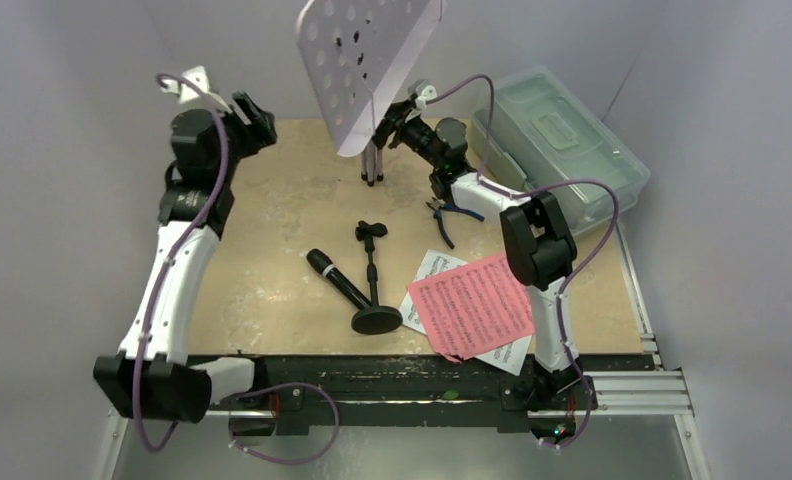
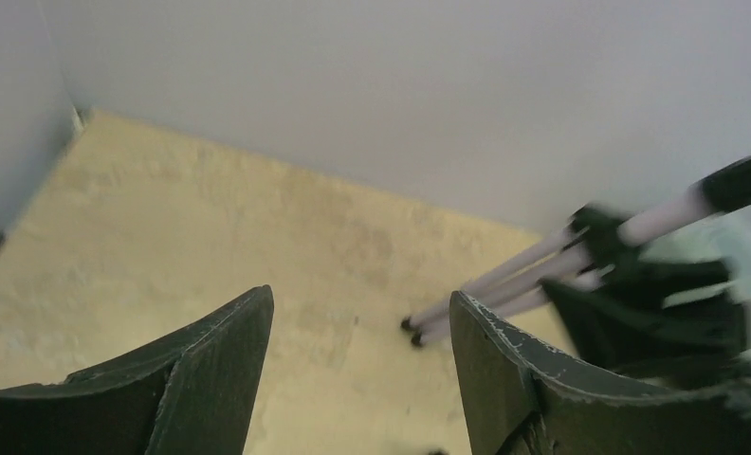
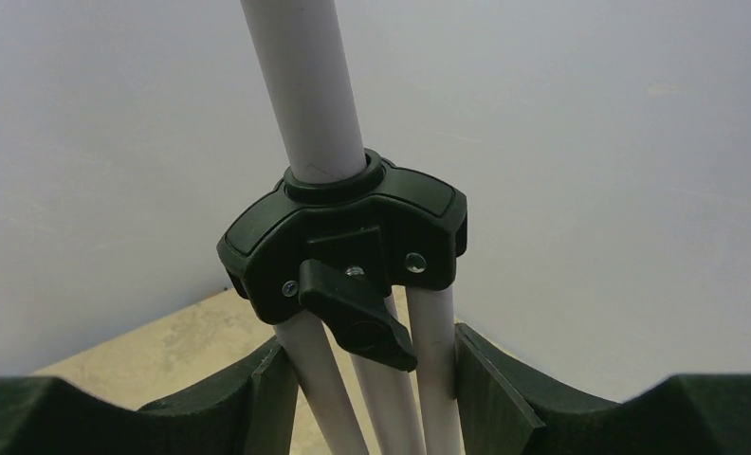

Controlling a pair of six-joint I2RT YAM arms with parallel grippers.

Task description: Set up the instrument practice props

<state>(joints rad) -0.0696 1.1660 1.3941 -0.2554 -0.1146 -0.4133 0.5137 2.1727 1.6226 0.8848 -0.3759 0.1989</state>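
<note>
Lavender music stand (image 1: pixel 362 60), legs (image 3: pixel 315 389) folded together; right claw (image 3: pixel 367 346) straddles them, grip unclear; left claw (image 2: pixel 360 299) released.

Soft, even light fills your workspace, shadows faint on the tabletop (image 1: pixel 272 230); your left wrist view smears the music stand (image 2: pixel 504 289) with motion blur.

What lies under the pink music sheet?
White music sheets poke out beneath the pink sheet at its upper-left and lower edges. Their middles, and how many there are, stay covered.
</note>
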